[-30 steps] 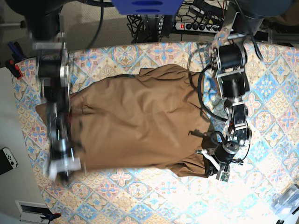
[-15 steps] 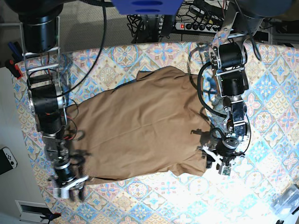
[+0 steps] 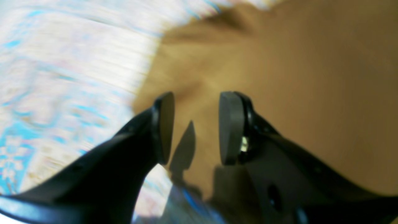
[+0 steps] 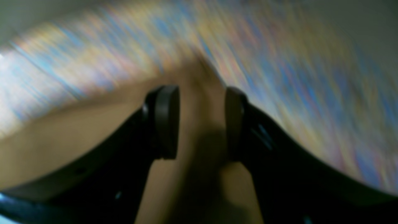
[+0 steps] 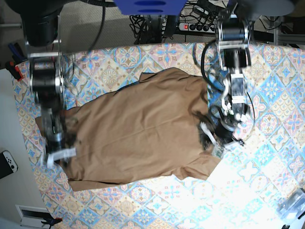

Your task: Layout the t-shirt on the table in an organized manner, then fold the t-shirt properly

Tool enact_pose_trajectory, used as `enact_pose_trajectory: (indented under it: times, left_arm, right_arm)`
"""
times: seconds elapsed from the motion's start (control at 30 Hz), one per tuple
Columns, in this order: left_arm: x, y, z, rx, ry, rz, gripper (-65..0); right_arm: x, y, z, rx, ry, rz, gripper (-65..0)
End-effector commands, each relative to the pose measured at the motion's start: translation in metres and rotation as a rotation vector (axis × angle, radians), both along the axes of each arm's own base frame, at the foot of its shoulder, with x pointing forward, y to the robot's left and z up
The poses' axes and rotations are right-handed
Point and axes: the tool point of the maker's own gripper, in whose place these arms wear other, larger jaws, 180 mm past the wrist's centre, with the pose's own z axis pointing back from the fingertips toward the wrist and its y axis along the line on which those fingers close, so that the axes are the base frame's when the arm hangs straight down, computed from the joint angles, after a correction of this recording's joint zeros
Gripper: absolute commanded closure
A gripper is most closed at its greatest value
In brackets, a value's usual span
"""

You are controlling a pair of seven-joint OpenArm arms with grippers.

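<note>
Hovering over the t-shirt [image 5: 138,129], left claw [image 3: 194,127] and right claw [image 4: 201,123] both gape, empty.

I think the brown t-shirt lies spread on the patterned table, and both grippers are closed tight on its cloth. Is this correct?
Not quite. The t-shirt does lie spread on the table, but both grippers are open. The left wrist view shows the left gripper with a clear gap between its pads, holding nothing, and the right wrist view shows the same for the right gripper.
</note>
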Motion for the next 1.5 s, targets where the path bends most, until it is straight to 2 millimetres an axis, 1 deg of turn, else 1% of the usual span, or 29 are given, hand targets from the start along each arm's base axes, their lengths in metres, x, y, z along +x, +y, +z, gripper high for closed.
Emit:
enact_pose_trajectory:
  times: [0.0, 0.07, 0.1, 0.17, 0.2, 0.23, 0.27, 0.3, 0.37, 0.4, 0.43, 0.47, 0.57, 0.63, 0.7, 0.77, 0.8, 0.87, 0.93, 0.97, 1.03, 1.07, 1.1, 1.2, 1.3, 1.37, 1.47]
  left_arm:
    - [0.012, -0.006, 0.034, 0.007, -0.085, -0.033, -22.2]
    - [0.000, -0.015, 0.043, 0.041, -0.073, -0.085, -22.2]
    - [-0.005, -0.021, 0.049, 0.056, -0.075, -0.112, -22.2]
    - [-0.015, -0.034, 0.062, 0.079, -0.080, -0.150, -22.2]
    - [-0.020, -0.038, 0.068, 0.100, -0.079, -0.166, -22.2]
    - [-0.026, -0.040, 0.072, 0.121, -0.074, -0.180, -22.2]
    - [-0.032, -0.041, 0.076, 0.150, -0.067, -0.197, -22.2]
    - [-0.036, -0.041, 0.077, 0.174, -0.057, -0.205, -22.2]
    - [-0.037, -0.038, 0.081, 0.196, -0.048, -0.194, -21.9]
    - [-0.038, -0.037, 0.081, 0.201, -0.046, -0.191, -21.9]
    - [-0.039, -0.037, 0.082, 0.204, -0.045, -0.190, -21.9]
    - [-0.041, -0.037, 0.079, 0.203, -0.037, -0.190, -21.9]
    - [-0.045, -0.037, 0.072, 0.200, -0.019, -0.191, -21.9]
    - [-0.048, -0.037, 0.068, 0.200, -0.008, -0.194, -21.9]
    - [-0.050, -0.042, 0.066, 0.190, -0.002, -0.199, -21.8]
    - [-0.051, -0.046, 0.065, 0.174, -0.002, -0.192, -21.8]
    - [-0.051, -0.046, 0.065, 0.174, -0.002, -0.192, -21.8]
    - [-0.054, -0.046, 0.061, 0.174, 0.010, -0.192, -21.8]
    - [-0.061, -0.048, 0.055, 0.166, 0.028, -0.200, -21.8]
    - [-0.062, -0.049, 0.055, 0.167, 0.026, -0.202, -21.8]
    - [-0.068, -0.049, 0.050, 0.166, 0.040, -0.204, -21.8]
    - [-0.071, -0.050, 0.049, 0.166, 0.043, -0.205, -21.8]
    - [-0.074, -0.050, 0.048, 0.166, 0.048, -0.206, -21.8]
    - [-0.080, -0.048, 0.042, 0.165, 0.064, -0.203, -21.8]
    - [-0.084, -0.049, 0.039, 0.164, 0.074, -0.206, -21.8]
    - [-0.091, -0.048, 0.039, 0.167, 0.075, -0.205, -21.7]
    - [-0.099, -0.050, 0.046, 0.173, 0.056, -0.210, -21.7]
  right_arm:
    - [0.019, -0.015, 0.034, -0.007, -0.085, -0.023, -22.9]
    - [0.007, -0.016, 0.016, 0.004, -0.025, -0.025, -22.9]
    - [-0.001, -0.020, 0.008, 0.012, -0.007, -0.038, -22.9]
    - [-0.022, -0.039, -0.008, 0.033, 0.023, -0.096, -22.9]
    - [-0.036, -0.044, -0.020, 0.054, 0.047, -0.125, -22.9]
    - [-0.045, -0.050, -0.026, 0.074, 0.059, -0.153, -22.9]
    - [-0.051, -0.061, -0.028, 0.087, 0.062, -0.185, -22.9]
    - [-0.055, -0.066, -0.027, 0.096, 0.062, -0.198, -22.9]
    - [-0.057, -0.071, -0.023, 0.099, 0.048, -0.198, -22.9]
    - [-0.056, -0.071, -0.017, 0.093, 0.026, -0.186, -22.9]
    - [-0.052, -0.073, -0.002, 0.071, -0.014, -0.166, -22.9]
    - [-0.048, -0.076, 0.015, 0.046, -0.056, -0.145, -22.9]
    - [-0.039, -0.067, 0.076, -0.020, -0.191, -0.066, -22.9]
    - [-0.037, -0.053, 0.106, -0.059, -0.218, 0.002, -22.9]
    - [-0.037, -0.036, 0.128, -0.094, -0.202, 0.069, -22.9]
    - [-0.035, -0.018, 0.155, -0.133, -0.199, 0.129, -22.9]
    - [-0.035, -0.013, 0.167, -0.152, -0.191, 0.148, -22.9]
    - [-0.038, -0.006, 0.182, -0.180, -0.162, 0.173, -22.9]
    - [-0.043, -0.003, 0.190, -0.200, -0.115, 0.185, -22.9]
    - [-0.047, -0.006, 0.193, -0.205, -0.093, 0.178, -22.9]
    - [-0.060, -0.022, 0.193, -0.208, -0.052, 0.135, -22.9]
    - [-0.069, -0.036, 0.192, -0.201, -0.038, 0.096, -22.9]
    - [-0.078, -0.043, 0.189, -0.178, -0.030, 0.065, -22.9]
    - [-0.102, -0.056, 0.173, -0.094, 0.004, -0.026, -22.9]
    - [-0.125, -0.071, 0.150, -0.020, 0.087, -0.098, -22.9]
    - [-0.133, -0.077, 0.140, 0.012, 0.124, -0.122, -22.9]
    - [-0.143, -0.079, 0.122, 0.056, 0.173, -0.140, -22.9]
